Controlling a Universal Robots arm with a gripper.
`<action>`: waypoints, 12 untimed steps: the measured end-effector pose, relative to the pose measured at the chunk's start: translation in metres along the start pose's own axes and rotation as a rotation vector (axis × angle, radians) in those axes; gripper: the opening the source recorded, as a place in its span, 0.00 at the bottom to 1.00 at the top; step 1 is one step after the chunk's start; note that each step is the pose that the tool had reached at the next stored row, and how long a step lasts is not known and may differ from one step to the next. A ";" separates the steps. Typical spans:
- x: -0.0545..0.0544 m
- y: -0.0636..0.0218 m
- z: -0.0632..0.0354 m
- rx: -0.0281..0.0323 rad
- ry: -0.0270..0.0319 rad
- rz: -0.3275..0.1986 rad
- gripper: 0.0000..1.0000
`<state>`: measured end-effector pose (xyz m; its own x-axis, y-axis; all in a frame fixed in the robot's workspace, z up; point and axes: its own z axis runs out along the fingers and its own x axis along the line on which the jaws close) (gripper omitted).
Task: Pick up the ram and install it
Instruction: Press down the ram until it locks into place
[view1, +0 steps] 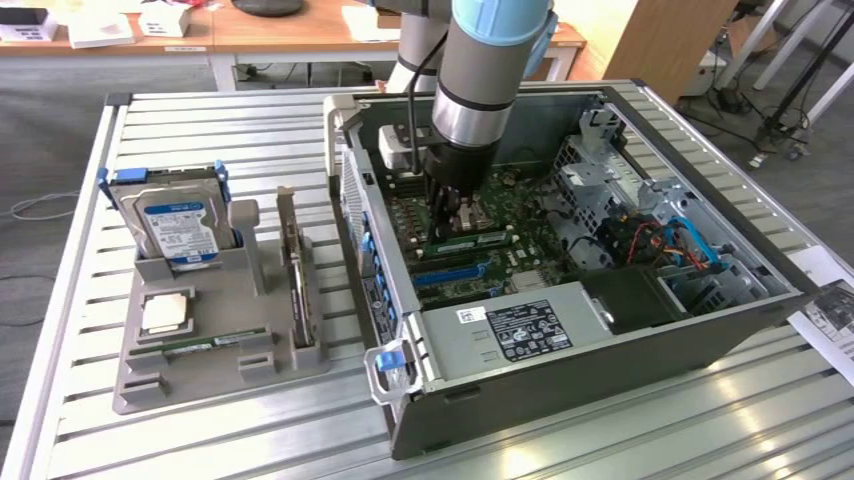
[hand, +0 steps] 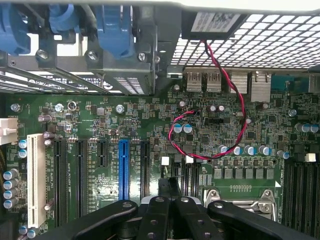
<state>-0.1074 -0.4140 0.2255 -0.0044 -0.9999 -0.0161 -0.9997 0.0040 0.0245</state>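
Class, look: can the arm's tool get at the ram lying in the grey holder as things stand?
Probably not directly. The tool is shut and down inside the case, whose side wall stands between it and the holder. The ram itself lies uncovered from above.

The motherboard (hand: 165, 130) is dark green, with one bright blue slot (hand: 123, 167), a white slot (hand: 35, 177) and black ones. A red-and-black twisted wire (hand: 227, 95) loops at upper right. The hand (view1: 451, 208) is black, the arm (view1: 481, 60) grey and pale blue. The ridged desk (view1: 200, 130) is silver, the tray (view1: 220, 335) grey.
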 end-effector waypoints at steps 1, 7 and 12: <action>0.000 0.0000 0.0000 0.0001 -0.0001 0.000 0.11; 0.000 0.0000 0.0008 0.0000 0.0001 0.000 0.11; 0.000 0.0000 0.0014 0.0001 -0.0002 0.000 0.11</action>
<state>-0.1074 -0.4140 0.2241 -0.0044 -0.9999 -0.0163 -0.9997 0.0040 0.0245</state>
